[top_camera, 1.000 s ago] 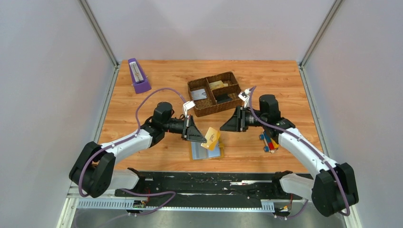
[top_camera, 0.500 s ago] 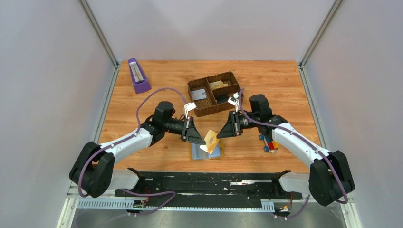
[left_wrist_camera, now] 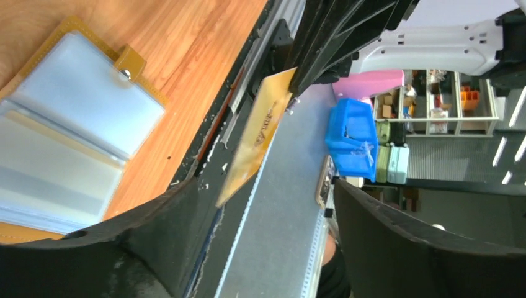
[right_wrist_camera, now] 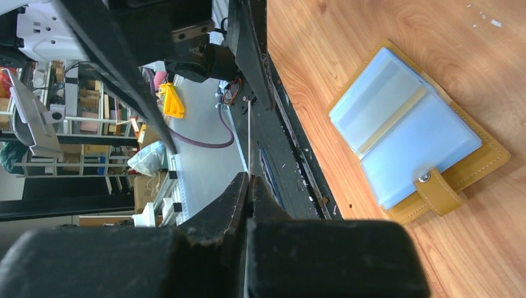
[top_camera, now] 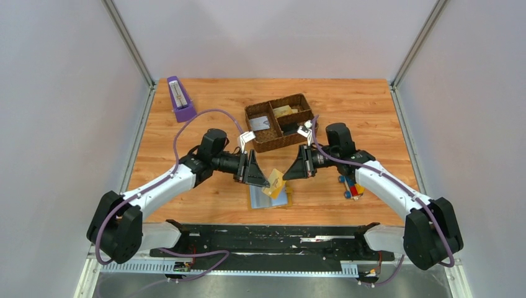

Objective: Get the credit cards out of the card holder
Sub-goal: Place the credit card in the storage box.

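The card holder (right_wrist_camera: 403, 124) lies open and flat on the wooden bench (top_camera: 205, 118), close to the near edge and between the two arms. It is well apart from the brown woven tray (top_camera: 279, 122) farther back. Its outside is mustard-yellow with stitched borders. Inside, the pockets are light blue-grey and slightly glossy, and a pale tan strip crosses one of them. A small yellow tab (right_wrist_camera: 439, 194) with a metal snap sticks out from one short edge and rests on the wood.

A gold credit card (left_wrist_camera: 257, 133) hangs in the air just above the holder, tilted and clear of the pockets. The right gripper (right_wrist_camera: 249, 183) is closed on it. In the right wrist view the card shows only as a thin pale line running out from between the pressed fingers. The left gripper (top_camera: 260, 177) has its jaws spread wide on either side of the card without touching it. A purple metronome (top_camera: 180, 99) stands at the far left corner.
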### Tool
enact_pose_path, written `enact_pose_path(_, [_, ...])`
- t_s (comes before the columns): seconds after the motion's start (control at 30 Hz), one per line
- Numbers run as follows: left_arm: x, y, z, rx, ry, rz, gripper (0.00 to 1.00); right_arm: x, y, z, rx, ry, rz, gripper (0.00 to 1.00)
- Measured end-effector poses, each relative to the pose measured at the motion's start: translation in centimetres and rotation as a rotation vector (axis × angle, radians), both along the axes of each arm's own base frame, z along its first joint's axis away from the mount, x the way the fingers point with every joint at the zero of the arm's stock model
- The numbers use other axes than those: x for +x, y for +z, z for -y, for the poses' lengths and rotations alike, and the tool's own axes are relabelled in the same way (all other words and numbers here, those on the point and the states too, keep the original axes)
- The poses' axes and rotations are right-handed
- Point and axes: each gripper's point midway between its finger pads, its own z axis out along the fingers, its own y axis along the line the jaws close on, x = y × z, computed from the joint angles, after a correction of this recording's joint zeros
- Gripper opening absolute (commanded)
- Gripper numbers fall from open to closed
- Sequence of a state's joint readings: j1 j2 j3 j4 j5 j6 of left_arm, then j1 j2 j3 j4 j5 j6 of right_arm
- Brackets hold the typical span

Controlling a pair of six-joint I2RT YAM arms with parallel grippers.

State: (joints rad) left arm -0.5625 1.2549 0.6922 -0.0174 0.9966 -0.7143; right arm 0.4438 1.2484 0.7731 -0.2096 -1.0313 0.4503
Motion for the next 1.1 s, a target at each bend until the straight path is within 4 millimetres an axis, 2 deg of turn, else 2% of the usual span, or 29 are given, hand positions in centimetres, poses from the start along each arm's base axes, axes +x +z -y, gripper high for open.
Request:
enact_pose_path(0.17, [1.2,1.3,-0.3,0.059,0.038,0.083,1.00,0.8,0.1,0.6,-0.017,-0.048,0.008,0.00])
enact_pose_path(0.3, [2.6,1.9,-1.0,0.142,0.096,0.153,1.00,2.7,0.3,1.5,-0.042,-0.128,0.027,0.00])
enact_pose_path(0.47, [4.0,1.7,-3.0,0.289,0.203,0.236,1.00,6.5,1.1,3.1,-0.086,-0.279,0.085,0.00])
enact_pose_path(0.67, [5.4,2.3,-6.9,0.459,0.360,0.368,1.00,12.2,1.9,5.4,-0.172,-0.494,0.160,0.00])
enact_pose_path(0.87, [6.4,2.6,-10.0,0.572,0.478,0.457,1.00,16.9,0.2,7.6,-0.246,-0.660,0.155,0.00])
enact_pose_path(1.1, [6.6,2.1,-10.9,0.622,0.495,0.468,1.00,22.0,-2.4,8.6,-0.260,-0.761,0.115,0.00])
